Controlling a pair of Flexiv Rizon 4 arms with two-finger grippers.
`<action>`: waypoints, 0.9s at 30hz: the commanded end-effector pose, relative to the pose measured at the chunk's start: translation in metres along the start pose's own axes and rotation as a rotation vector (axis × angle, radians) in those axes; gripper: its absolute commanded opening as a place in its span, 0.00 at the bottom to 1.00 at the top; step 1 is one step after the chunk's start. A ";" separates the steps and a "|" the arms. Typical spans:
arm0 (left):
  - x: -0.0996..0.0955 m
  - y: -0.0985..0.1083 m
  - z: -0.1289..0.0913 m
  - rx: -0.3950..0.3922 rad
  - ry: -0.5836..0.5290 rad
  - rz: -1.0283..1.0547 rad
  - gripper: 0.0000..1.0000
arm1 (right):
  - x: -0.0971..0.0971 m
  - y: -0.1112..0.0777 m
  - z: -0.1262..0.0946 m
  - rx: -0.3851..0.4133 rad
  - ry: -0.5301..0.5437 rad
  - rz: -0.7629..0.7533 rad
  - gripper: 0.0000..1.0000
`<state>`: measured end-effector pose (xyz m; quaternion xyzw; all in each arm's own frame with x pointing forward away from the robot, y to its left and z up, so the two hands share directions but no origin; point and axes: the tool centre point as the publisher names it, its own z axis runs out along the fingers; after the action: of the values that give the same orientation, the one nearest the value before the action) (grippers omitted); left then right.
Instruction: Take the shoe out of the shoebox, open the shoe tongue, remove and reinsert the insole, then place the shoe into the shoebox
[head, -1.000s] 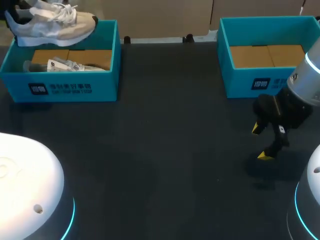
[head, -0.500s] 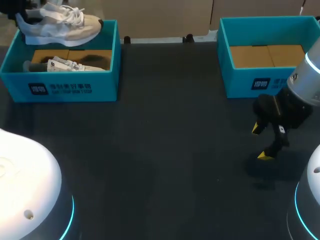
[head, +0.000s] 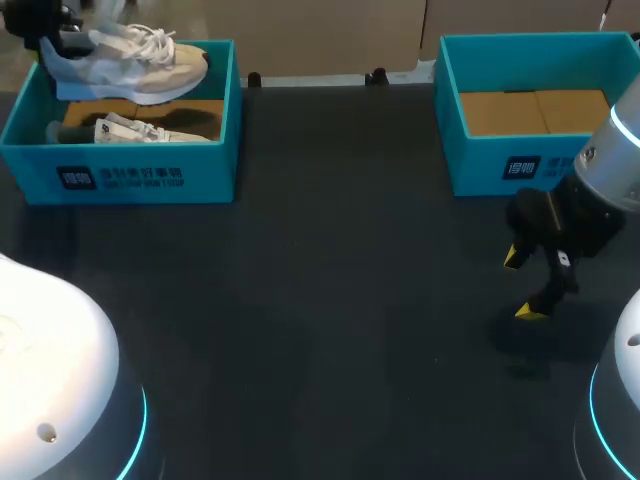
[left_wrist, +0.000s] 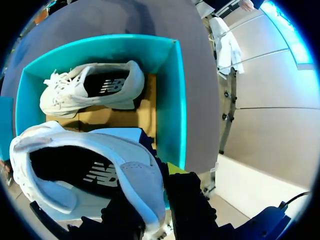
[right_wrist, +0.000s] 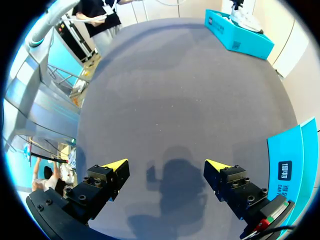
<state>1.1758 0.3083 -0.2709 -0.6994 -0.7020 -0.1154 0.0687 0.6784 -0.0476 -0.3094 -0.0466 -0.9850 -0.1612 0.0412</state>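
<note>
Fingers (left_wrist: 190, 210) of my left gripper (left_wrist: 156, 206) pinch the shoe (left_wrist: 85, 165) by its heel, above the shoebox (head: 120, 165) | right gripper (right_wrist: 165, 167) spread, well apart | I'd lower it into the shoebox, then let go.

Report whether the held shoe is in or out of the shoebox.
Out. The shoe hangs above the left shoebox, heel gripped by the left gripper; the other shoe lies inside.
</note>
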 end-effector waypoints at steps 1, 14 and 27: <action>-0.004 0.009 0.011 0.013 -0.002 -0.012 0.00 | 0.001 0.000 0.000 0.001 -0.002 0.000 1.00; -0.022 0.016 0.026 0.035 0.029 -0.026 0.00 | 0.001 0.000 0.000 0.001 -0.002 0.000 1.00; -0.024 0.022 0.048 0.058 0.048 -0.037 0.00 | 0.001 0.000 0.000 0.001 -0.002 0.000 1.00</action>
<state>1.1914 0.2965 -0.3152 -0.6817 -0.7155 -0.1171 0.0977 0.6784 -0.0476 -0.3094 -0.0466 -0.9850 -0.1613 0.0412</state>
